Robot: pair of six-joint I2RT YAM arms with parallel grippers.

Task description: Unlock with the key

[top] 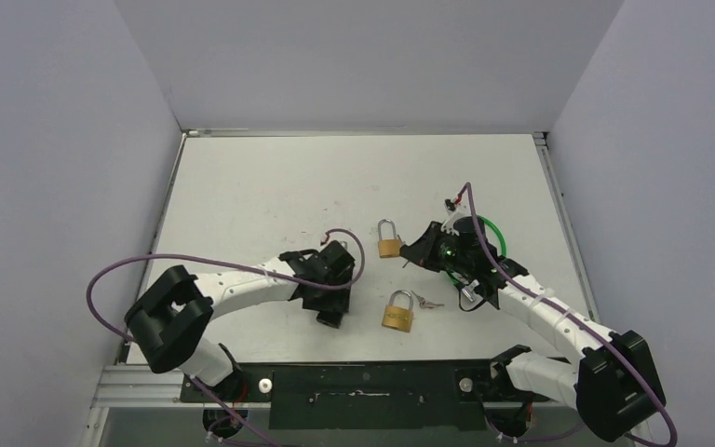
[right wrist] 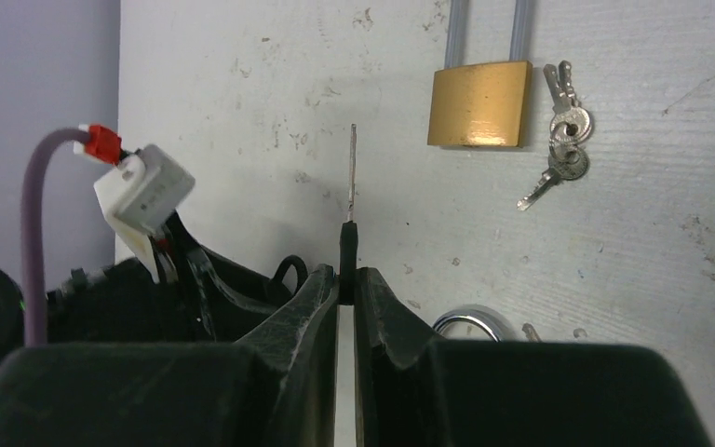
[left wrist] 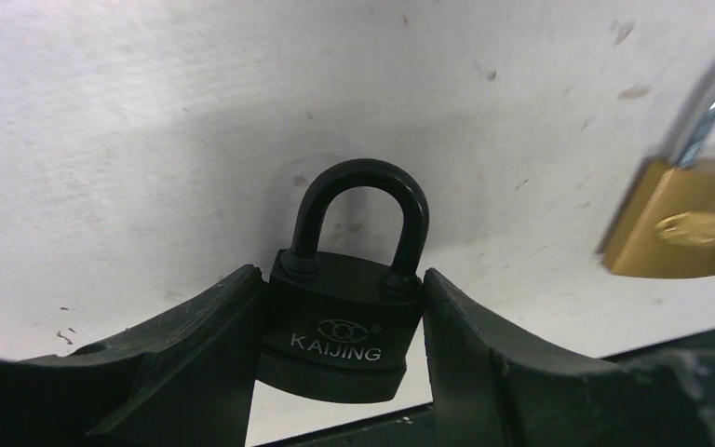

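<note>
Between the two fingers (left wrist: 209, 335) of my left gripper (left wrist: 343, 281) sits the black padlock (left wrist: 340, 340). Each finger touches one side of its body, so I am pinching it with the jaws only as far apart as the lock is wide. Its black hoop sticks out past my fingertips and goes into the body on both sides. I cannot tell if the lock rests on the table or is lifted off it. My right gripper (right wrist: 346, 279) is squeezed tight on the key (right wrist: 348, 244). I hold it by its dark head, and the thin metal part points straight out from my fingertips. The key and the black padlock are apart, not touching. Two more locks lie between my two grippers. One brass padlock (top: 389, 246) lies just beside my right gripper. A second brass padlock (top: 397, 314) lies flat near my left gripper, with a small bunch of keys (top: 428, 304) right next to it on the side toward my right arm. Off both arms loop purple cables (top: 102, 289), and a green cable (top: 495, 233) curls behind my right wrist. Under it all is a white table (top: 261, 186) with little dark specks and scuffs. Pale grey walls (top: 372, 56) stand on three sides of it.
</note>
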